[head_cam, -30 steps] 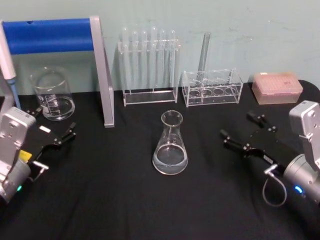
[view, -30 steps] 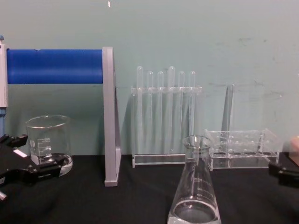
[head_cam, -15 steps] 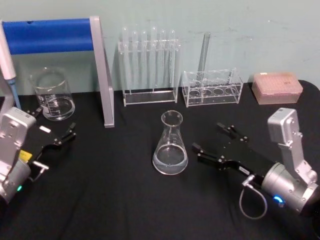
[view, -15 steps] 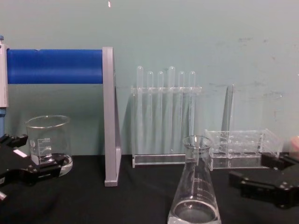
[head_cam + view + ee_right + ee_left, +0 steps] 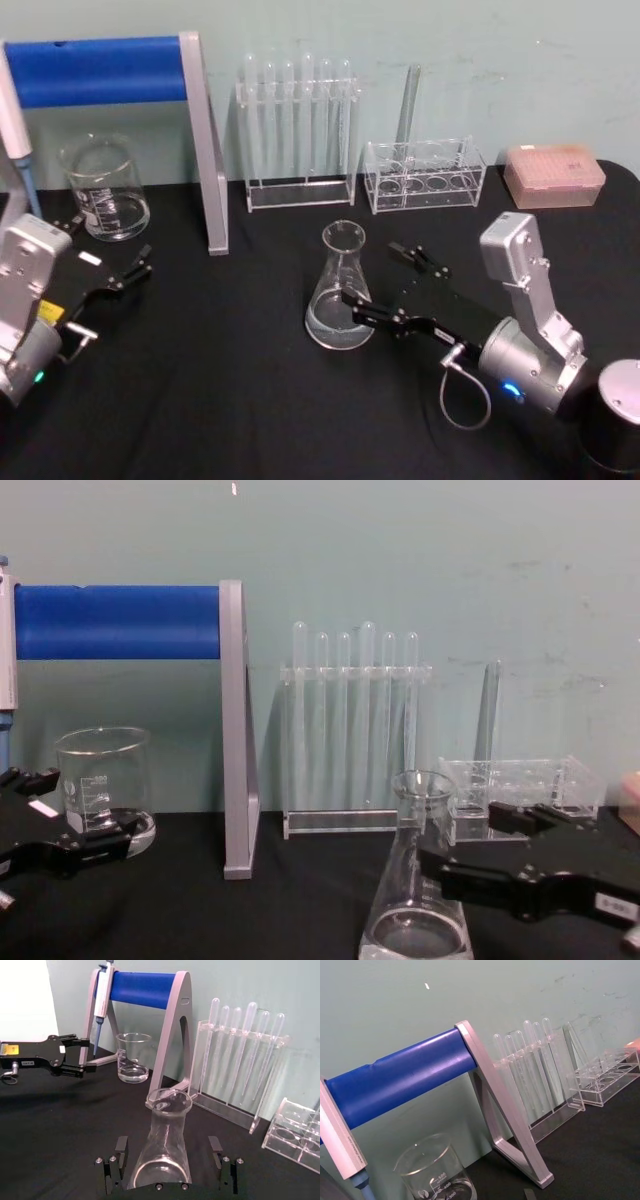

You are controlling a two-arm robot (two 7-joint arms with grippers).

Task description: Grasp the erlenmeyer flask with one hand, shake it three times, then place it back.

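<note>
Near left, the left gripper point(image 5: 110, 245) lay parked with its fingers apart; nearer centre, the right gripper point(image 5: 372, 272) was wide open and empty, its fingers point(image 5: 120, 1152) just short of the erlenmeyer flask point(image 5: 338, 300). The flask stood upright at mid-bench point(image 5: 250, 400). Being thin, smooth glass with little liquid, it was judged light, slippery and fragile, and best squeezed gently across the lower cone.

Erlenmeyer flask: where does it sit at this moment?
In the head view the erlenmeyer flask stands upright mid-table, in front of the tall tube rack, just ahead of the open fingers of the right gripper.
</note>
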